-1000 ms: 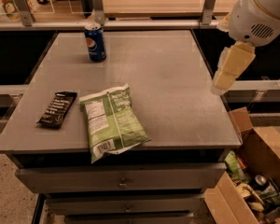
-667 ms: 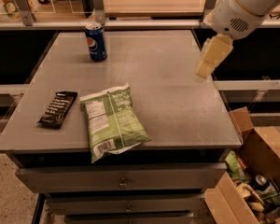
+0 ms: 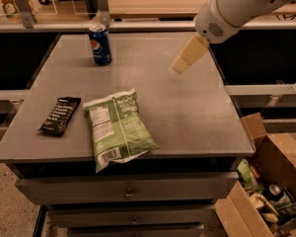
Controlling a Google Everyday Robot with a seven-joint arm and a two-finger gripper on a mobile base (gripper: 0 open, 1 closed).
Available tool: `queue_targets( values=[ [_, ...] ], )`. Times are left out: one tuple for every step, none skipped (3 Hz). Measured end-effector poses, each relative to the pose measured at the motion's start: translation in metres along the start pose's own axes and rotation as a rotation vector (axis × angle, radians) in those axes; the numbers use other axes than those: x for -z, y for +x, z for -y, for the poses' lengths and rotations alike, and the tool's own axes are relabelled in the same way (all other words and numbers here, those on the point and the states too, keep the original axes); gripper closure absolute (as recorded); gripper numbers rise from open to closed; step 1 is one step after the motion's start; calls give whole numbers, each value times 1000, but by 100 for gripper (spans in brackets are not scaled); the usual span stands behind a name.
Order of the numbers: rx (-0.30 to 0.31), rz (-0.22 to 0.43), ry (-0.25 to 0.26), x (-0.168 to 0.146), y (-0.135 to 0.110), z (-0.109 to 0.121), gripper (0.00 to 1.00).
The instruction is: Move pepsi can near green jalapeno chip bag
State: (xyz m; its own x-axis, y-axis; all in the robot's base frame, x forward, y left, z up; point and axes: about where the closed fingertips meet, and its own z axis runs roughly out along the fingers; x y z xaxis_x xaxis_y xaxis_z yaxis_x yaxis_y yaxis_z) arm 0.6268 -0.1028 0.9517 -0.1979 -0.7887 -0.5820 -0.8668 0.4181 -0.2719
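the gripper (image 3: 179,65) hangs in the air over the far right part of the desk (image 3: 197,117), tilted down and to the left, with nothing in it. it shows as one pale slab, so i cannot tell whether it is wide or narrow. the white arm (image 3: 237,6) behind it comes in from beyond the far right corner, which suggests a reach across the far edge toward the can.

the can (image 3: 99,44) stands upright near the far left corner, well apart from the gripper, untouched. the bag (image 3: 119,127) lies flat at the front edge, left of centre, its lower corner hanging just over that edge. the can and the bag are well apart, so the move is not yet begun.

a black bar (image 3: 59,115) lies near the left edge, just beside the bag; a can set down on that side would likely crowd it. bare desk on the far and right sides of the bag looks the easier place.
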Motion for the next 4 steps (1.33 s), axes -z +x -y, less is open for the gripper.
queue_targets(
  values=[
    [-69,61,46,-37,-19,-7,0],
    [-84,117,101,-40,-33,6,0],
    [-83,117,102,-40,-33,7,0],
    [-76,143,99,-43,-39,6,0]
  ],
)
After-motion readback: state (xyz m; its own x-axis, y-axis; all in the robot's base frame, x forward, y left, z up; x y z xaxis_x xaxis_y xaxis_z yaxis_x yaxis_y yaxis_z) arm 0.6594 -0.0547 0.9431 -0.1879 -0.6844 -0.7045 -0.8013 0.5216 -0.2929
